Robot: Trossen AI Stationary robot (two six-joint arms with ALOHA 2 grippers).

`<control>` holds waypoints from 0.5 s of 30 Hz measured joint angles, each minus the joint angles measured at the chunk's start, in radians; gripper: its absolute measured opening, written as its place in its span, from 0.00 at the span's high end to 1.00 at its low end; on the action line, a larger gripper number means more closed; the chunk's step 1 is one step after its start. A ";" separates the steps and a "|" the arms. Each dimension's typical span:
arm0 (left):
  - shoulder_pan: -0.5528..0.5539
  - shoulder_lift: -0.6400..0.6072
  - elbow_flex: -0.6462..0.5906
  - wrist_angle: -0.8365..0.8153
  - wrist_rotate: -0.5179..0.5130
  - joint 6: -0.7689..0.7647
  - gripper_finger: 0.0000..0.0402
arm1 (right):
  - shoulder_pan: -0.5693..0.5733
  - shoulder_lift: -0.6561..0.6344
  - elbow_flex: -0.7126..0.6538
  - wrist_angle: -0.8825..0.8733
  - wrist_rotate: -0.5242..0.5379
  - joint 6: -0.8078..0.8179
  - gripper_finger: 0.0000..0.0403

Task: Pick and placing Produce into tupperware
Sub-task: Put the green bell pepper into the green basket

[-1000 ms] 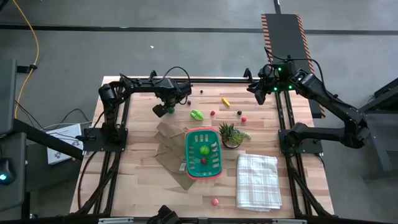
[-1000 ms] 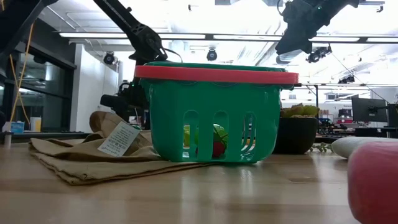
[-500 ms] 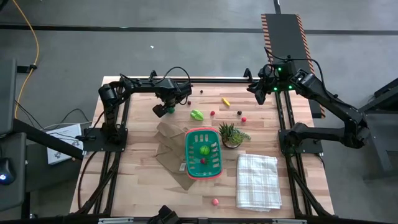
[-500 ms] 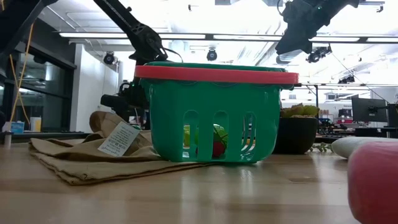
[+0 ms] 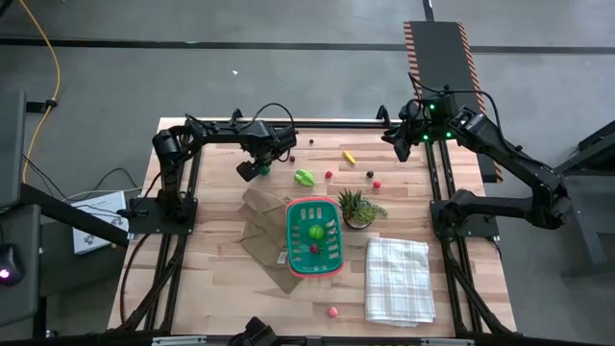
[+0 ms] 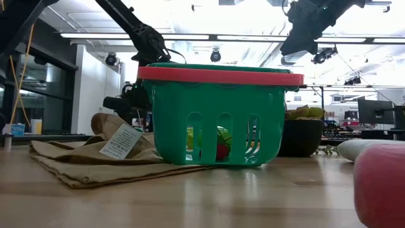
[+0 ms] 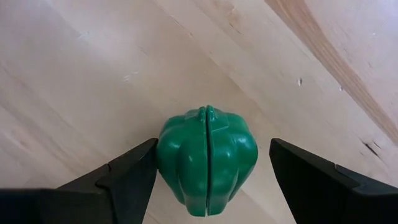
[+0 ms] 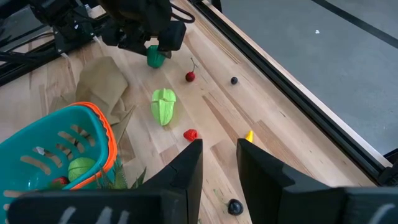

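Observation:
My left gripper (image 7: 211, 158) is open and low over the far left of the table. Its fingers stand on either side of a dark green toy pepper (image 7: 206, 158), which also shows in the high view (image 5: 261, 171). My right gripper (image 8: 219, 142) waits, slightly open, raised over the far right (image 5: 396, 142). The teal basket with the orange rim (image 5: 291, 235) stands mid-table and holds a green round piece (image 5: 314, 232) and a red one (image 5: 313, 250). A light green leafy piece (image 5: 304, 177), red balls (image 5: 329, 176), a yellow piece (image 5: 349, 156) and a dark berry (image 5: 369, 174) lie on the wood. My left gripper comes at the pepper from above. One finger (image 7: 134, 171) lies right against the pepper's side (image 7: 163, 165), and I cannot tell whether they touch. The other finger (image 7: 298, 168) stands clear of it. The pepper appears to lie on the table.
A brown paper bag (image 5: 261, 226) lies under and left of the basket. A spiky potted plant (image 5: 354, 207) stands right of the basket, and a white checked cloth (image 5: 397, 279) lies toward the near right. A pink ball (image 5: 333, 311) sits by the near edge.

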 joint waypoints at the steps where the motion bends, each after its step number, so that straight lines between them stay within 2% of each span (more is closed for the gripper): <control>1: 0.000 0.000 0.000 0.000 0.003 -0.001 0.27 | 0.000 0.000 0.000 0.000 0.000 0.000 0.78; 12: 0.005 0.001 0.000 0.002 0.007 -0.001 0.27 | 0.000 0.000 0.000 0.000 0.000 0.000 0.78; 15: 0.005 0.017 -0.001 0.005 0.042 -0.005 0.27 | 0.000 0.000 0.000 0.000 0.000 0.000 0.78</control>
